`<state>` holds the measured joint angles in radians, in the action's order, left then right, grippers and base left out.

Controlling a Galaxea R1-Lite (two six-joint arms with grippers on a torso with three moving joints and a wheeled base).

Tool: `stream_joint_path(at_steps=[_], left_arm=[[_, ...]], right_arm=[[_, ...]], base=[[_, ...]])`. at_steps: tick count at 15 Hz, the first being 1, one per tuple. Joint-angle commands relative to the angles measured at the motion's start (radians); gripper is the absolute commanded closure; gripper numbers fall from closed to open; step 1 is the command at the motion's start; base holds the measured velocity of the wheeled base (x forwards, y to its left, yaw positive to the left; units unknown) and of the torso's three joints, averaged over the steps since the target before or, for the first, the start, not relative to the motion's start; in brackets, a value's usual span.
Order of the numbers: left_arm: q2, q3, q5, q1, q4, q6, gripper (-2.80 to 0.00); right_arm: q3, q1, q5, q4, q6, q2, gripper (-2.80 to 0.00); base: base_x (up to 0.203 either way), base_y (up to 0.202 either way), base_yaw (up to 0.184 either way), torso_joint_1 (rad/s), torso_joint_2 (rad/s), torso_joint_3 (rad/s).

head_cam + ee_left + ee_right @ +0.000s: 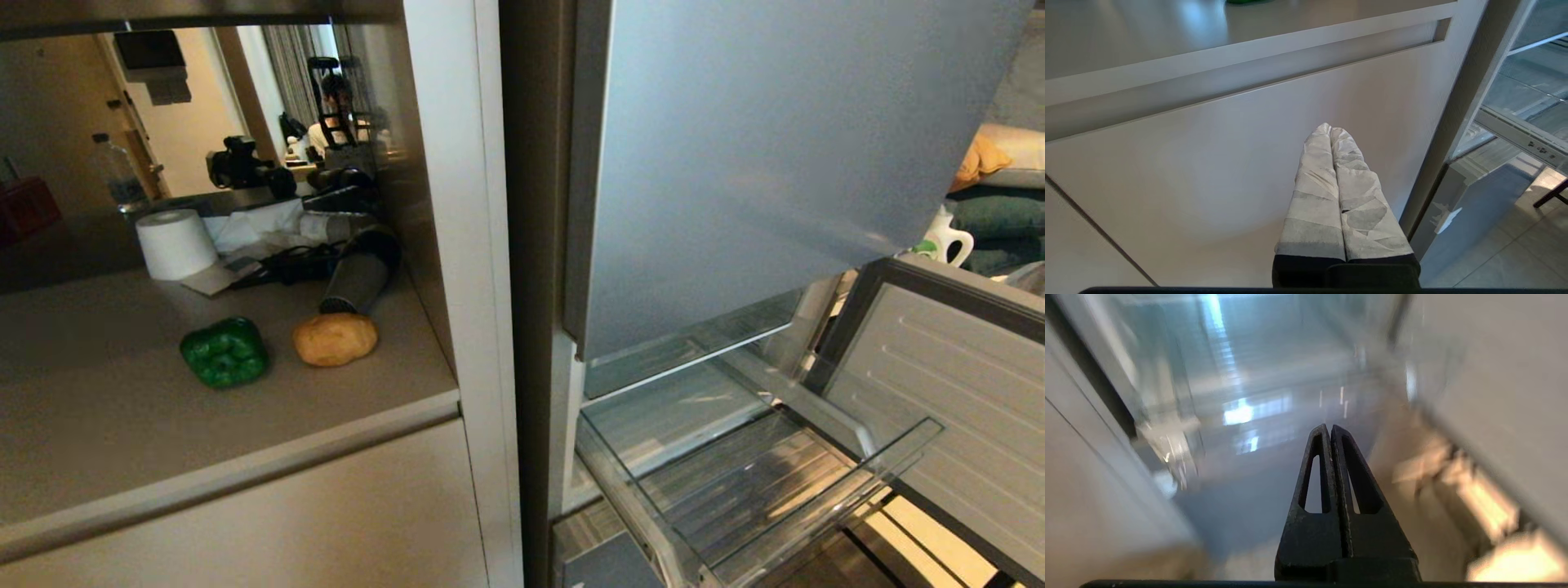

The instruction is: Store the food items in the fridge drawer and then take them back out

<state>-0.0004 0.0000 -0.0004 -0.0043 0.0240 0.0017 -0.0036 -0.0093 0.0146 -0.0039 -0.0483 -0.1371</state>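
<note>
Food items on the surface, fridge drawer pulled out and empty, both claws shut and holding nothing.

We see the green bell pepper (pixel 224 352) and the potato (pixel 335 339) side by side, just apart, on the grey surface (pixel 122 425) to the left of the fridge (pixel 735 163). Behind them stand a paper roll (pixel 175 243) and a dark cylindrical item (pixel 357 278). We find the fridge drawer (pixel 759 490) extended below the glass shelf (pixel 678 359), its ribbed floor bare. Our left claw (pixel 1330 130), fingers wrapped in pale tape and pressed together, hangs in front of the cabinet panel (pixel 1208 163) under the surface. Our right claw (pixel 1329 428), black fingers closed tip to tip, points toward the blurred lower fridge interior.
</note>
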Motion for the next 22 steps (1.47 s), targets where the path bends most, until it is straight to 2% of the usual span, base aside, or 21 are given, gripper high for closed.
stream_joint_path(at_steps=[1, 4, 7, 10, 15, 22], left_arm=[[0.0, 0.01, -0.001, 0.001, 0.001, 0.0, 0.0], [0.0, 0.011, -0.001, 0.001, 0.001, 0.0, 0.0], [0.0, 0.011, 0.0, 0.001, 0.001, 0.0, 0.0], [0.0, 0.009, -0.001, 0.001, 0.001, 0.0, 0.0], [0.0, 0.009, 0.0, 0.001, 0.001, 0.0, 0.0], [0.0, 0.011, -0.001, 0.001, 0.001, 0.0, 0.0]], right_arm=[[-0.018, -0.035, -0.008, -0.073, 0.086, -0.306, 0.0], [-0.035, -0.132, -0.021, -0.247, 0.254, -0.691, 0.0], [-0.025, -0.23, -0.03, -0.413, 0.36, -0.992, 0.0], [-0.016, -0.274, -0.032, -0.554, 0.43, -1.215, 0.0], [-0.039, -0.291, -0.003, -0.761, 0.474, -1.522, 0.0], [-0.238, -0.289, 0.044, -0.78, 0.468, -1.693, 0.0]], base=[[0.0, 0.0, 0.0, 0.0, 0.0, 0.0], [0.0, 0.0, 0.0, 0.0, 0.0, 0.0], [0.0, 0.0, 0.0, 0.0, 0.0, 0.0], [0.0, 0.0, 0.0, 0.0, 0.0, 0.0], [0.0, 0.0, 0.0, 0.0, 0.0, 0.0], [0.0, 0.0, 0.0, 0.0, 0.0, 0.0]])
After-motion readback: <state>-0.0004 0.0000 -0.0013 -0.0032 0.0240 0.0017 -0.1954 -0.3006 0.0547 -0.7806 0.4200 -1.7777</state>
